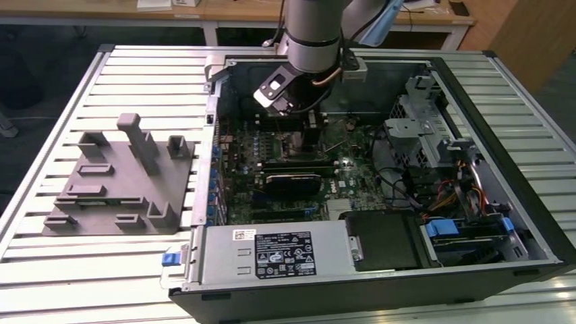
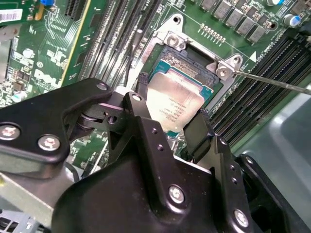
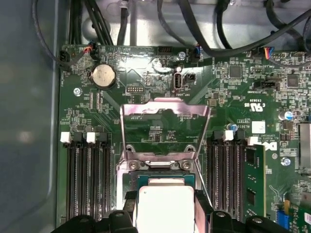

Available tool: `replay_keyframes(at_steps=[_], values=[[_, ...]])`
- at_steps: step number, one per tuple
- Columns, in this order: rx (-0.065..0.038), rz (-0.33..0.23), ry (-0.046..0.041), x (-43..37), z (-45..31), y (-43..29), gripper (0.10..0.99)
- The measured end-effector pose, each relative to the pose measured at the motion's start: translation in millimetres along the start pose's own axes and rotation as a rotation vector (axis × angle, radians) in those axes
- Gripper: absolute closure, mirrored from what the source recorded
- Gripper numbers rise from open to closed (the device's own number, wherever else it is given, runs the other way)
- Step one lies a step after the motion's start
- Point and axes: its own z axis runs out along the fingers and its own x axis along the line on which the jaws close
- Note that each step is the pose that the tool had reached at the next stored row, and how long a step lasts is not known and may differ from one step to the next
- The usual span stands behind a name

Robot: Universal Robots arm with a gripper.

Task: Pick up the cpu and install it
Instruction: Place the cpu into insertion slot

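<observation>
— Where do we find the cpu (image 2: 176,103)?

— We find it over the socket (image 2: 171,40), silver top facing up, between the two black fingers (image 2: 197,131) of the gripper (image 2: 172,97). It covers most of the socket's opening. A strip of the socket's contact bed shows bare along one side of the chip.

— And how do we read the grip?

— In both wrist views we see the fingers drawn in to the chip's width, one against each of two opposite edges. We take the cpu to be clamped between them. We cannot tell whether its underside touches the socket bed.

— What do we see around the socket?

— Its load plate (image 3: 165,109) stands swung up, hinged at the socket's edge farthest from the gripper. A thin lever rod (image 2: 277,80) sticks out beside the socket. Memory slots (image 3: 87,179) run along both flanks of the socket. In the exterior view the arm (image 1: 311,34) reaches down into the open computer case (image 1: 360,300), above the socket.
</observation>
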Motion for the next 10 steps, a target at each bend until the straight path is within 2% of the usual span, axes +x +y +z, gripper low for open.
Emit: replay_keyframes(at_steps=[10], values=[[0.0,0.0,-0.0046,3.7,8.9,-1.7,0.545]])
